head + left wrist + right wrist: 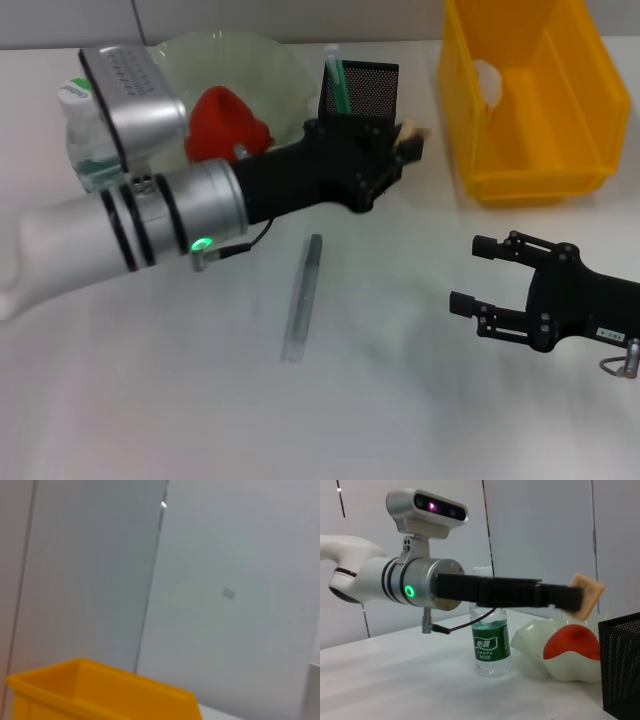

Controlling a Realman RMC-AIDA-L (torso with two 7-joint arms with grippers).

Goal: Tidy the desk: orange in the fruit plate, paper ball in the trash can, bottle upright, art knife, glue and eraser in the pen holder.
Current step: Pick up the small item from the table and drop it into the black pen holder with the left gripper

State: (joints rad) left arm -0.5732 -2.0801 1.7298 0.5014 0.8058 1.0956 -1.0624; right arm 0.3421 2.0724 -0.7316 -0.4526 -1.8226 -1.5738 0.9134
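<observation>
While the left hand pinches the eraser just beside the pen holder, the right hand hangs open, empty.

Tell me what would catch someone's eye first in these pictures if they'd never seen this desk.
Probably the left gripper, stretched across the desk and holding the tan eraser at the black mesh pen holder. Next, the bright yellow trash can at the far right, and the orange lying in the pale green fruit plate behind the arm.
</observation>
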